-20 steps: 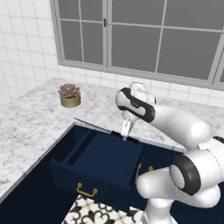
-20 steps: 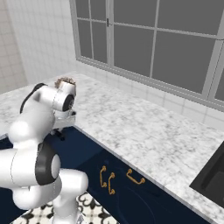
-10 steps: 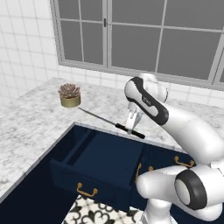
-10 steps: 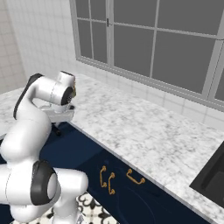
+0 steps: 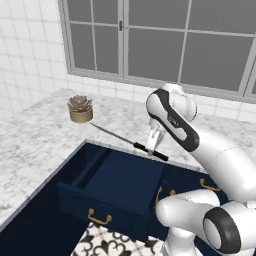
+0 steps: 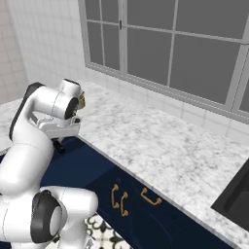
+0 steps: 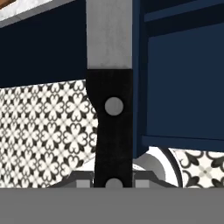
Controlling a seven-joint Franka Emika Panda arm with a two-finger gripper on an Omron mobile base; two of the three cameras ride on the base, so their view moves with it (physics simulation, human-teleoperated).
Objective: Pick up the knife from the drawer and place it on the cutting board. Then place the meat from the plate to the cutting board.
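Now gripper (image 5: 150,148) clenched on knife (image 5: 124,140) at its black handle, held in air above open navy drawer (image 5: 107,192), clear of it. Blade runs out w/ tip toward potted succulent (image 5: 80,108) on marble counter (image 5: 30,145). Hand view: handle (image 7: 113,131) sits between fingertips, blade extends straight away.

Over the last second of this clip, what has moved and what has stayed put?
The gripper, shut on the knife by its black handle, has lifted it up out of the open drawer and swung higher, so the blade now stretches level toward the potted succulent. The grip itself has not changed. The drawer stays pulled out, and the succulent and counter are as before.
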